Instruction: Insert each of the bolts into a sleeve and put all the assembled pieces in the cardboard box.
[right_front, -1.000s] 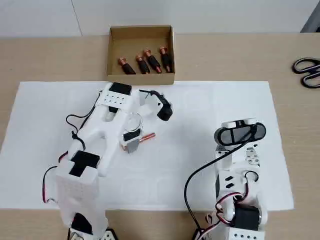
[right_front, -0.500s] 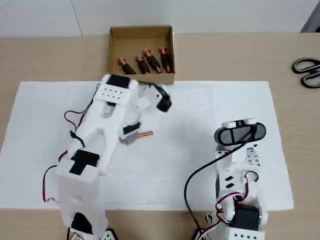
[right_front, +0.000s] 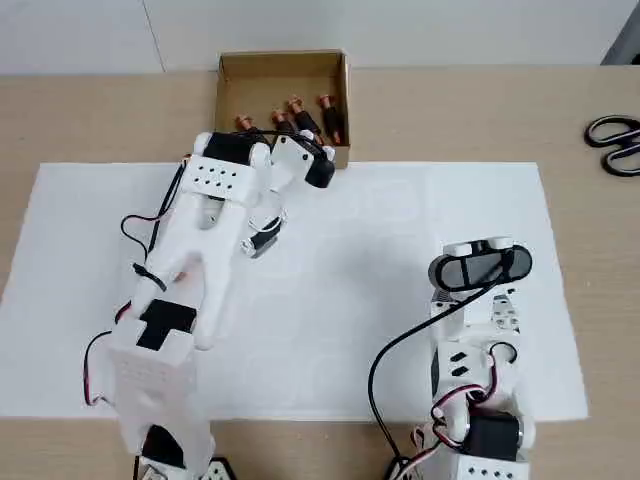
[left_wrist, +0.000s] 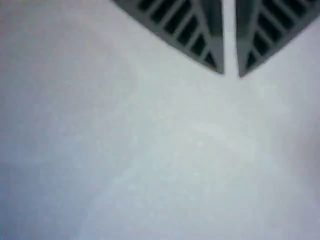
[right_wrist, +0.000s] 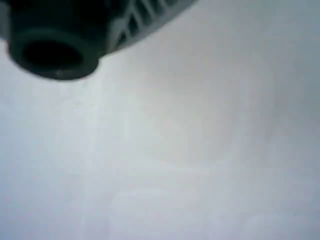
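Observation:
The cardboard box (right_front: 283, 58) stands at the table's far edge and holds several copper bolts in black sleeves (right_front: 303, 120). My left arm stretches toward it, its wrist just short of the box's near wall. My left gripper (right_front: 262, 238) hangs over the white sheet (right_front: 400, 300) a little nearer than the box. In the left wrist view its ribbed fingers (left_wrist: 200, 35) stand almost together around the left gripper (left_wrist: 230, 74), with nothing seen between them and bare sheet below. My right gripper (right_front: 480, 266) rests folded over the sheet's right part.
Black scissors (right_front: 615, 143) lie on the bare wooden table (right_front: 450, 110) at the far right. The white sheet covers the middle of the table, from below the box to the arms' bases.
My left arm has swung away from the sheet's middle toward the box. The copper bolt that stuck out of its gripper earlier is hidden now. The right arm has not moved.

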